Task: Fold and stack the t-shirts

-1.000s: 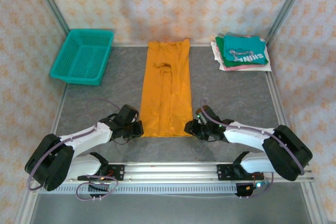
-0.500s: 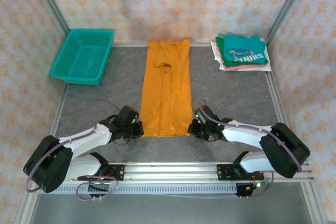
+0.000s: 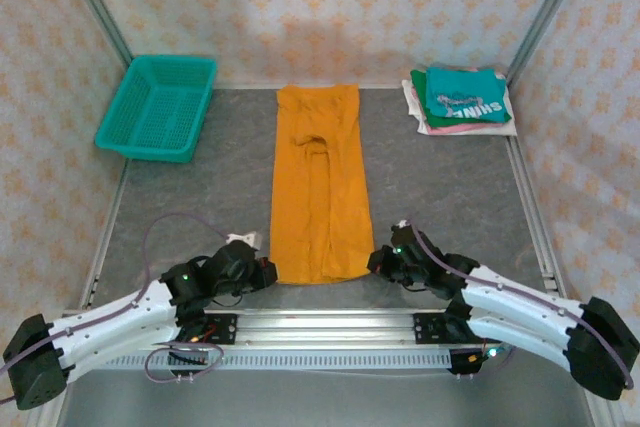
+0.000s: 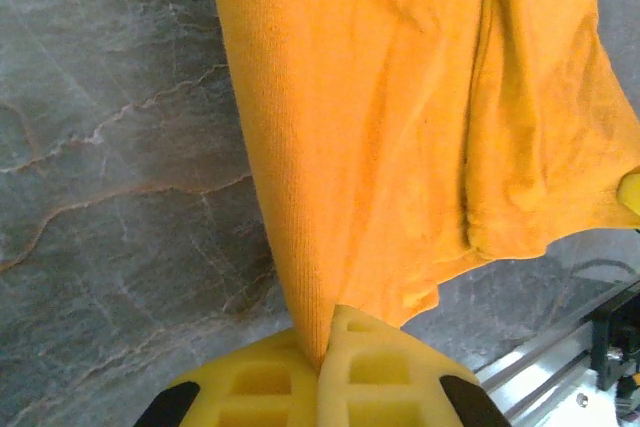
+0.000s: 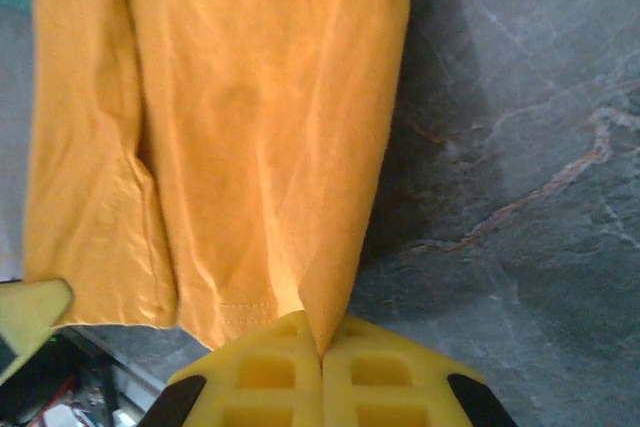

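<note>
A mustard-orange t-shirt lies as a long narrow strip down the middle of the grey table. My left gripper is shut on its near left corner; in the left wrist view the cloth runs up from between the yellow pads. My right gripper is shut on the near right corner, the cloth pinched between its pads. Both corners are lifted slightly off the table. A stack of folded t-shirts, teal with white lettering on top of pink and white, sits at the back right.
A teal mesh basket stands at the back left. The metal rail with the arm bases runs along the near edge. Patterned walls close in the table on three sides.
The right gripper has shut on the shirt's corner. Both grippers have pulled the shirt's near edge toward the rail, and the whole strip has slid a little nearer.
</note>
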